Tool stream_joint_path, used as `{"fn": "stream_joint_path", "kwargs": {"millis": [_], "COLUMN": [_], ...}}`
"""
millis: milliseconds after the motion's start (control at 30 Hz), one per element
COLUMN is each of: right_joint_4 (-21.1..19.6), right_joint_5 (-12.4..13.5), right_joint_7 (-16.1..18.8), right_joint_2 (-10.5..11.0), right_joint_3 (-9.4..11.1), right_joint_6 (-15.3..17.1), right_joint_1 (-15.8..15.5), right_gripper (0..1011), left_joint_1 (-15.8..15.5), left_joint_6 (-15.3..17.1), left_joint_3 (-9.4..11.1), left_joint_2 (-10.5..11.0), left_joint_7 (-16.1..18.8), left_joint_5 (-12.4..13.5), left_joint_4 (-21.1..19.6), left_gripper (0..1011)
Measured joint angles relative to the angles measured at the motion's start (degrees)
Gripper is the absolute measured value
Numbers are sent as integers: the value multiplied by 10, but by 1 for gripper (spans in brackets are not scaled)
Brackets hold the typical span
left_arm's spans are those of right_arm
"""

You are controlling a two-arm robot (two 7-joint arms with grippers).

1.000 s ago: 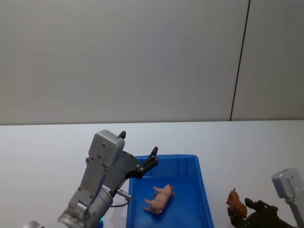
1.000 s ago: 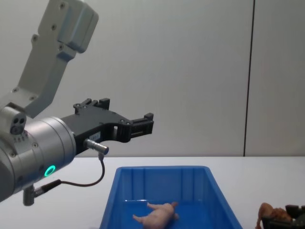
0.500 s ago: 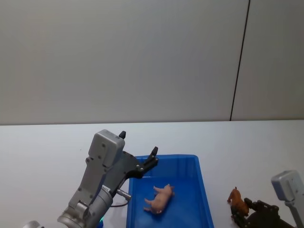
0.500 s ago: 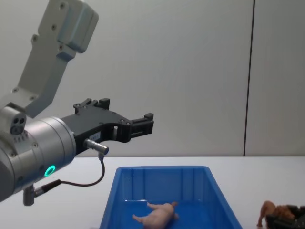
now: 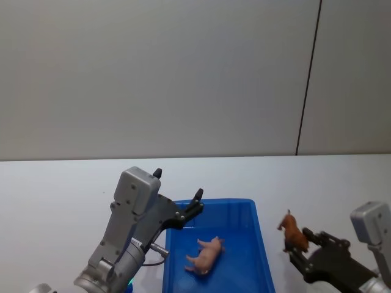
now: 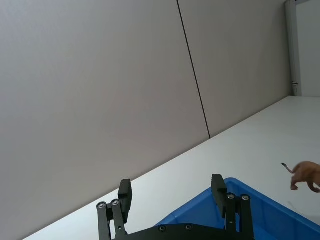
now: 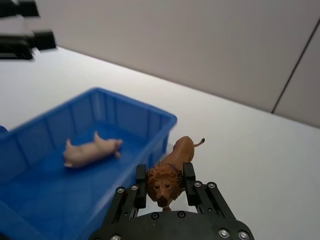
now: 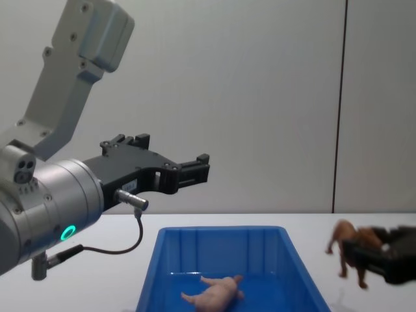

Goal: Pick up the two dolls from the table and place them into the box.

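the right gripper (image 5: 298, 246) was seen clamped on the lion doll (image 5: 292, 231) at the lower right of the head view. in the right wrist view the gripper (image 7: 165, 186) was shown with one finger pressed on each side of the mane, and the lion doll (image 7: 172, 162) was faced toward the camera with its thin tail pointed away. in the chest view the lion doll (image 8: 346, 249) was held off the table (image 5: 61, 189), out past the right wall of the box (image 5: 261, 244), with a faint shadow cast on the white top below it.

the left gripper (image 5: 178, 184) was parked at the lower left of the head view, over the box's far left corner. its fingers were spread wide and nothing was held between them, which was clear enough in the left wrist view (image 6: 171, 192).

the pig doll (image 5: 205, 255) was found lying on its side on the floor of the box, roughly in the middle, well apart from the lion doll. in the chest view the pig doll (image 8: 213, 294) was seen low in the frame, in front of the far blue rim.
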Motion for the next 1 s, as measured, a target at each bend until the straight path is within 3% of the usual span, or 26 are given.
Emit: {"fn": "stream_joint_path", "kwargs": {"millis": [500, 733, 1000], "right_joint_4": [3, 18, 28], "right_joint_5": [12, 14, 10], "right_joint_7": [78, 102, 94], "right_joint_2": [-30, -45, -50], "right_joint_3": [-16, -24, -26], "right_joint_6": [-45, -45, -27], "right_joint_1": [42, 63, 72], "right_gripper": [420, 657, 891], "left_joint_1": [0, 0, 0], "left_joint_6": [0, 0, 0], "left_joint_3": [0, 0, 0], "left_joint_2": [0, 0, 0], "left_joint_7": [0, 0, 0], "left_joint_5": [0, 0, 0], "left_joint_4": [0, 0, 0], "left_gripper": [1001, 1001, 1001]}}
